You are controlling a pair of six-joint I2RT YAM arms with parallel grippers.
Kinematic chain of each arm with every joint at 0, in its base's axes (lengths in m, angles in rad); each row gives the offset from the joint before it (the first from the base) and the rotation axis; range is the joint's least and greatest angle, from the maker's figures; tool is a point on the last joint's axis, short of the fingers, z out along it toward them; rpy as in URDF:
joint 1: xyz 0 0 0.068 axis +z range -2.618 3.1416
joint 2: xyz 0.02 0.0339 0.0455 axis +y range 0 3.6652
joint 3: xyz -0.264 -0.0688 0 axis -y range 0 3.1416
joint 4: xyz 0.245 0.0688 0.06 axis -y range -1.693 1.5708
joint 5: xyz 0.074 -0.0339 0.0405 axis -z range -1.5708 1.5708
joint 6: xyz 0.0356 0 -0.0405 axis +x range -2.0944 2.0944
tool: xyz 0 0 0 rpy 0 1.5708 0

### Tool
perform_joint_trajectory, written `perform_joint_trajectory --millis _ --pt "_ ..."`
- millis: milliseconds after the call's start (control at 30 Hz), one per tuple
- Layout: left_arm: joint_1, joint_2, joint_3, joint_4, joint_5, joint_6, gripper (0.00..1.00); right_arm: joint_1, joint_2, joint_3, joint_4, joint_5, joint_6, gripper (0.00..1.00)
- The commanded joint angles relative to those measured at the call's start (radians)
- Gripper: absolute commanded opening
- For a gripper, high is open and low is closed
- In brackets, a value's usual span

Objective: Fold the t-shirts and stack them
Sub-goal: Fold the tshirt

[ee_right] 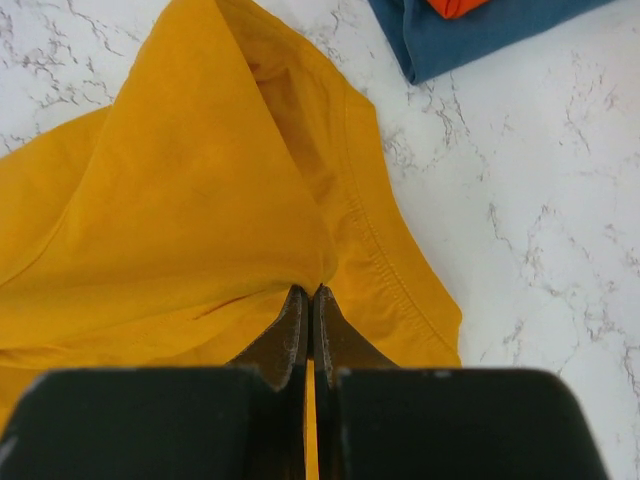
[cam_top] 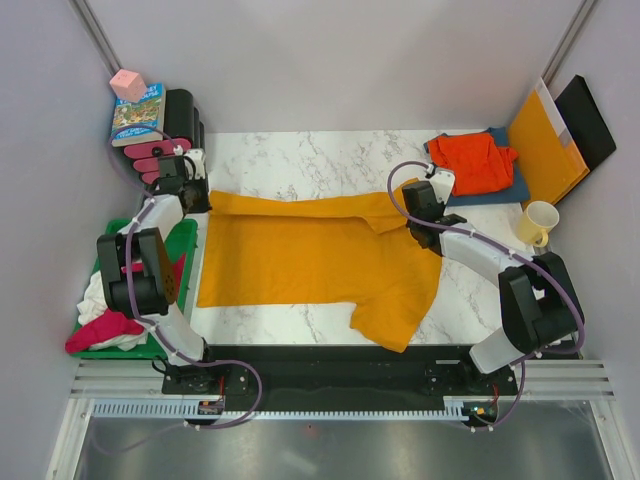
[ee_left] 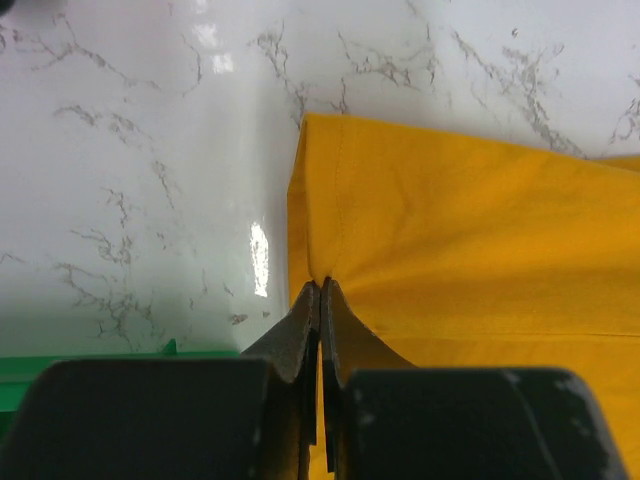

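Folding looks barely begun: both jaws clamp the spread yellow shirt (cam_top: pixel 300 255); red shirt (cam_top: pixel 472 160) lies crumpled on blue shirt (cam_top: pixel 519 186).

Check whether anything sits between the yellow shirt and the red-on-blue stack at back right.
Nothing visible. Bare marble lies between the mustard-yellow shirt and the red-orange shirt on the dark blue shirt; the mug stands further right.
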Motion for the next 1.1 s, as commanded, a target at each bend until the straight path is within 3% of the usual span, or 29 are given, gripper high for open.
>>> perform_joint_trajectory --millis 0,667,1067 --pt "0.009 -0.066 -0.042 0.015 -0.022 0.045 0.02 -0.001 -0.018 -0.020 0.011 0.020 0.029 0.00" --pt "0.009 -0.007 -0.131 -0.061 -0.019 0.088 0.02 -0.004 0.031 -0.035 -0.021 0.050 0.064 0.00" --pt "0.008 0.086 -0.089 -0.098 -0.019 0.089 0.02 -0.003 0.091 -0.059 -0.049 0.043 0.125 0.00"
